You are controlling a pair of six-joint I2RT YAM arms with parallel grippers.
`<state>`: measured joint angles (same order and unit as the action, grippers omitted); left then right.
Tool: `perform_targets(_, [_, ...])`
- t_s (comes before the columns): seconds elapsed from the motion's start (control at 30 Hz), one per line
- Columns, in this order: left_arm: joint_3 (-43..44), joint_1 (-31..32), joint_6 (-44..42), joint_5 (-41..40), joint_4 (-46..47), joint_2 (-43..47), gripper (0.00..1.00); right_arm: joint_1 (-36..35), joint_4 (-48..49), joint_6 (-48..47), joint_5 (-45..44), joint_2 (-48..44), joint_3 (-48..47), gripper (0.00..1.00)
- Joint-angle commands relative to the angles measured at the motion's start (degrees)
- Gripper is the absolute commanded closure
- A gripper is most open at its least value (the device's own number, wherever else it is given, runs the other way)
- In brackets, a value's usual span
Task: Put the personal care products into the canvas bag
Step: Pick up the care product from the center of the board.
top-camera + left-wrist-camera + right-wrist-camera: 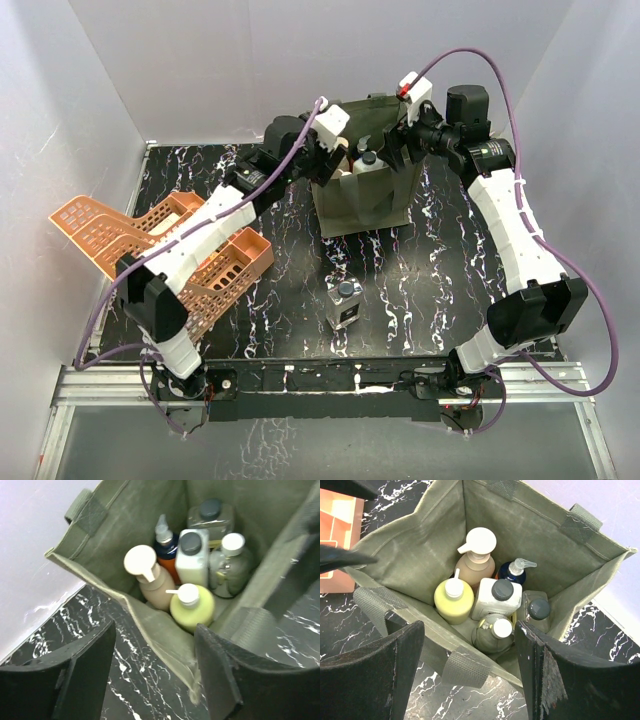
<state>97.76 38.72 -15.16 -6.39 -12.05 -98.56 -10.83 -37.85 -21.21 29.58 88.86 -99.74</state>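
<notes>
The olive canvas bag (365, 200) stands upright at the back of the table. Inside it stand a tan pump bottle (475, 562), a yellow-green bottle (453, 600), a white bottle with a dark cap (497, 597), an orange bottle with a blue top (167, 552), a round clear bottle (495, 632) and a square dark-capped one (536, 611). One square clear bottle with a black cap (345, 303) stands on the table in front. My left gripper (155, 680) is open over the bag's left rim (150, 625). My right gripper (470, 680) is open above the right rim and its strap (465, 667).
Two orange lattice baskets (115, 235) lie at the left under my left arm. White walls enclose the black marbled table (420, 290) on three sides.
</notes>
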Motion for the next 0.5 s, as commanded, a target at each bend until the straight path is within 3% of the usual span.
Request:
perform_targets(0.0, [2.6, 0.3, -1.0, 12.7, -4.9, 6.6, 0.31, -0.2, 5.3, 3.1, -2.6, -2.1, -0.1, 0.25])
perform_targets(0.1, [2.2, 0.9, -2.7, 20.6, -8.7, 8.5, 0.20, -0.2, 6.0, 3.9, -5.7, -2.2, 0.0, 0.25])
perform_targets(0.23, [1.0, 3.1, -5.4, 28.5, -16.4, 10.9, 0.18, -0.1, 7.4, 6.9, -12.5, -2.6, 0.8, 0.24])
perform_targets(0.47, [-6.2, 13.1, -7.7, 30.0, -23.2, 14.8, 0.14, -0.2, 11.5, 8.4, -15.1, -6.3, 6.7, 0.24])
